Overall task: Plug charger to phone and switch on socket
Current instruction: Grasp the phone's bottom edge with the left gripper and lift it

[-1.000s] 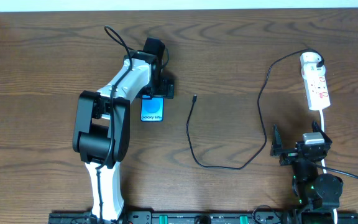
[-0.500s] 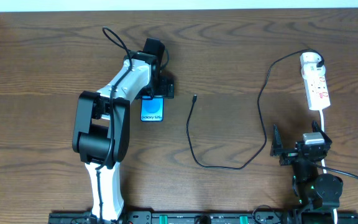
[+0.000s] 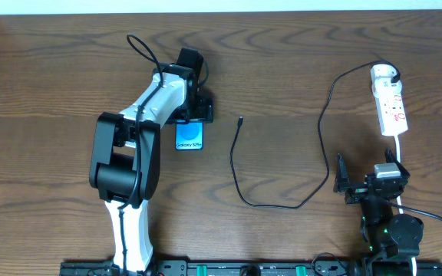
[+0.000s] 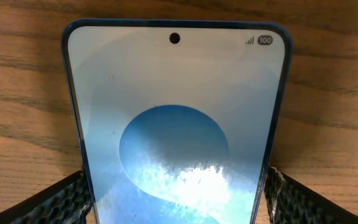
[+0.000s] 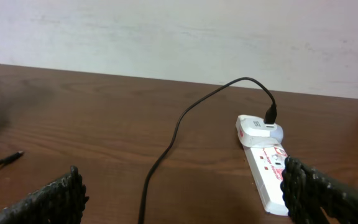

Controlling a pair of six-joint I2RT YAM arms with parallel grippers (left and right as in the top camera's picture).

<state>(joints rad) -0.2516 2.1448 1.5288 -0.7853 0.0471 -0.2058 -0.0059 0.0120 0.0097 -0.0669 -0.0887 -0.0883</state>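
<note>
The phone (image 3: 189, 136) lies flat on the table, its blue screen up, and it fills the left wrist view (image 4: 176, 124). My left gripper (image 3: 191, 116) is at its far end, one finger against each long edge (image 4: 176, 202), closing on it. The charger's black cable (image 3: 236, 165) lies loose with its connector tip (image 3: 240, 119) right of the phone. Its white plug head (image 3: 386, 74) sits in the socket (image 3: 394, 109), a white power strip at the far right. My right gripper (image 3: 368, 182) is open and empty, just short of the strip (image 5: 266, 171); the cable (image 5: 173, 140) runs to its left.
The strip's white cord (image 3: 400, 149) runs down past the right arm's base. A pale wall (image 5: 166, 37) stands behind the table's far edge. Bare wood lies between the cable and the strip.
The phone and my left gripper have shifted very slightly to the right. The right arm, cable and strip have not moved.
</note>
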